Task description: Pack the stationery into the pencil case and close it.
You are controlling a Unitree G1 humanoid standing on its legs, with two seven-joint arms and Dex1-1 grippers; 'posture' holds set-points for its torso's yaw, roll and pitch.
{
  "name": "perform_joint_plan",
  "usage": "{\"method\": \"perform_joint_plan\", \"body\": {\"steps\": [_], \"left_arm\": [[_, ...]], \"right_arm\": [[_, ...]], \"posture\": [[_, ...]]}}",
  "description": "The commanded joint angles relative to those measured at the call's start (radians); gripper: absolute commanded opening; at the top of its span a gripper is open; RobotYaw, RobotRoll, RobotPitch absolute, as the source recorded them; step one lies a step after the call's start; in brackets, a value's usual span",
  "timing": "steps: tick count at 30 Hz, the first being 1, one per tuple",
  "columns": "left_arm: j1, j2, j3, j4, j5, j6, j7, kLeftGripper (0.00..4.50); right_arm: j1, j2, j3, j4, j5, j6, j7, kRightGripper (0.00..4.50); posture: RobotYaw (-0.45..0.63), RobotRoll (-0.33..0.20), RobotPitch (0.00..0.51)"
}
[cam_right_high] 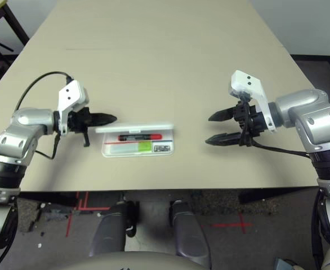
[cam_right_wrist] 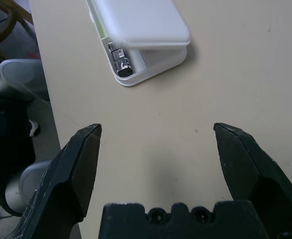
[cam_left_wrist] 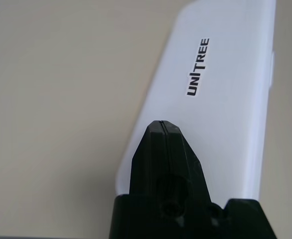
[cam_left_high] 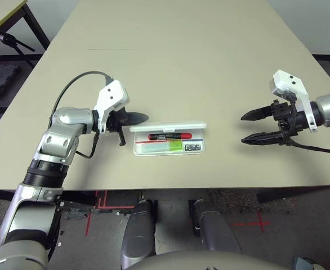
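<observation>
Case half-open nr front edge of table, stationery inside.

Pencil case (cam_left_high: 169,147) sits nr the table's (cam_left_high: 182,67) front edge, about mid-width; lid (cam_left_high: 168,126) raised partway. Inside: red-and-black marker (cam_left_high: 169,136), green-capped stick (cam_left_high: 164,146), small eraser (cam_left_high: 193,147). L gripper (cam_left_high: 138,118) w/ jaws shut, tip at the lid's left end; contact can't be told. R gripper (cam_left_high: 254,127) jaws wide apart, holding nothing, well off toward table's right edge.
</observation>
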Motion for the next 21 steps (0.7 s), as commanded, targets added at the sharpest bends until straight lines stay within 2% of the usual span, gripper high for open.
{"method": "perform_joint_plan", "body": {"steps": [1, 7, 15, 21], "left_arm": [[0.043, 0.015, -0.060, -0.034, 0.034, -0.003, -0.014, 0.03], [0.047, 0.011, -0.085, -0.046, 0.049, -0.002, -0.009, 0.03], [0.061, 0.021, -0.151, -0.019, 0.116, -0.038, -0.019, 0.03], [0.071, 0.011, -0.146, -0.033, 0.092, -0.025, -0.006, 0.03]], "right_arm": [[0.005, 0.005, 0.018, 0.007, -0.012, -0.012, -0.004, 4.50], [0.008, 0.006, 0.023, 0.015, -0.019, -0.024, -0.005, 4.50], [0.011, 0.008, 0.024, 0.022, -0.026, -0.033, -0.009, 4.50], [0.013, 0.023, 0.015, 0.035, -0.033, -0.054, -0.035, 4.50]], "posture": [[-0.03, 0.000, 0.151], [-0.04, 0.000, 0.145], [-0.04, 0.000, 0.140], [-0.05, 0.000, 0.141]]}}
